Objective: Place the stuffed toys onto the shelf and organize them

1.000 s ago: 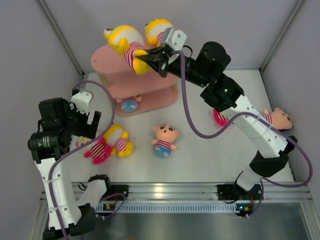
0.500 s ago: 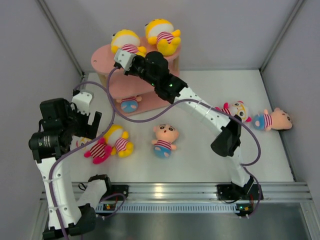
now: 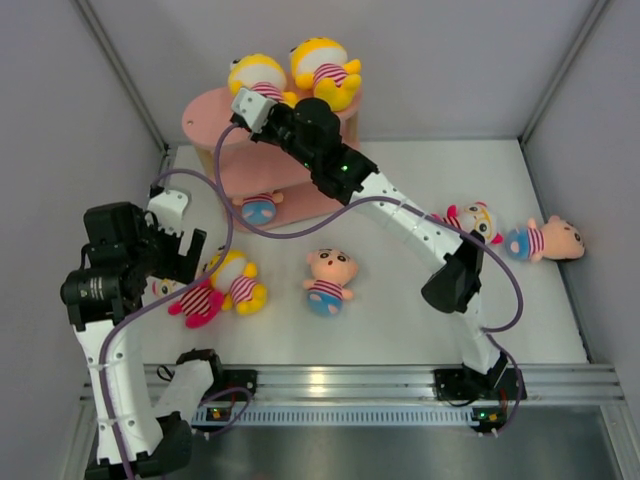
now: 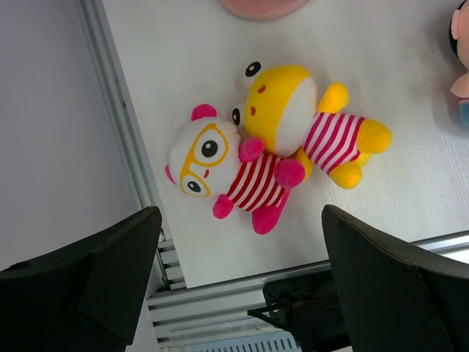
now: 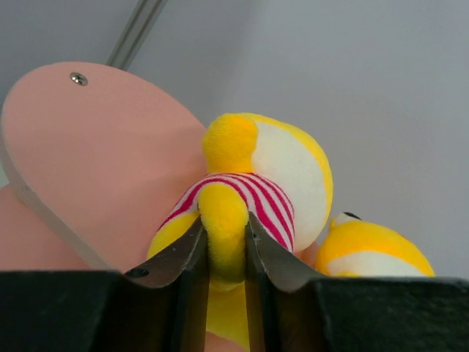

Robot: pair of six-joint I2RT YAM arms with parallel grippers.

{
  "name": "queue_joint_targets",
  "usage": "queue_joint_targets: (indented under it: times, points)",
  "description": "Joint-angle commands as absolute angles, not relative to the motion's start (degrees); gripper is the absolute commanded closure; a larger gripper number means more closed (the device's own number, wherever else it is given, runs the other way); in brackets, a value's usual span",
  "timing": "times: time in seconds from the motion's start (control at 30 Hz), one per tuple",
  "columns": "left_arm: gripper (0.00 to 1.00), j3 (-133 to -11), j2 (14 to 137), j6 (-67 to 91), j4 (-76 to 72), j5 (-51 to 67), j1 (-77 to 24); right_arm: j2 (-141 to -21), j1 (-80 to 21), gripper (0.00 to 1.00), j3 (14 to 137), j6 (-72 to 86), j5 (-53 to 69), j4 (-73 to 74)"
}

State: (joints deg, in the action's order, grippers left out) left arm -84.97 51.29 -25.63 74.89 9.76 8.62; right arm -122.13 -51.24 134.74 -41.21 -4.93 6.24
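The pink shelf (image 3: 205, 112) stands at the back left. Two yellow stuffed toys sit on its top board, one on the left (image 3: 252, 72) and one on the right (image 3: 322, 68). My right gripper (image 5: 225, 233) is opening around a yellow limb of the left one (image 5: 256, 191), at the top board (image 5: 95, 161). My left gripper (image 4: 238, 293) is open and empty, above a pink-limbed toy (image 4: 227, 176) and a yellow toy (image 4: 308, 125) lying together on the table (image 3: 215, 285). A peach-faced toy (image 3: 328, 275) lies mid-table. Another toy (image 3: 260, 208) lies on the shelf's bottom tier.
Two more toys lie at the right, one with a white face (image 3: 474, 218) and one peach-faced (image 3: 548, 240) next to the right wall. Walls close in the left, back and right. An aluminium rail (image 3: 330, 380) runs along the near edge.
My right arm swung left over the shelf and set the held yellow toy on the top board beside the other one. My left gripper shifted slightly.
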Motion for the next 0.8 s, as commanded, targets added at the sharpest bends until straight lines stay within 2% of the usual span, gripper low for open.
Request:
queue_joint_targets:
  times: [0.0, 0.07, 0.2, 0.33, 0.5, 0.63, 0.77]
  points:
    - [0.03, -82.28, 50.54, -26.36, 74.0, 12.73, 8.35, -120.94, -50.54, 0.68, 136.23, -38.51, -5.8, 6.33]
    - [0.08, -80.08, 50.45, -27.07, 73.83, 15.28, 8.44, -120.41, -50.27, 0.57, 135.71, -37.71, -5.8, 6.24]
    - [0.16, -69.47, 51.76, -29.62, 70.6, 15.48, 8.35, -116.91, -50.19, 0.43, 132.2, -37.09, -5.19, 4.22]
    - [0.17, -62.33, 54.31, -30.23, 61.37, 11.95, 8.44, -114.53, -50.19, 0.35, 130.26, -36.39, -2.82, 3.95]
    - [0.15, -58.19, 58.43, -31.55, 50.11, 16.25, 8.44, -111.19, -50.27, 0.18, 128.77, -35.51, -2.37, 4.48]
    - [0.14, -55.55, 62.39, -34.1, 44.23, 22.4, 8.44, -106.71, -50.19, 0.15, 123.59, -34.19, -1.14, 2.47]
    - [0.15, -52.48, 66.17, -34.54, 37.91, 23.2, 8.44, -101.52, -50.19, 0.14, 118.22, -31.82, -0.27, 0.53]
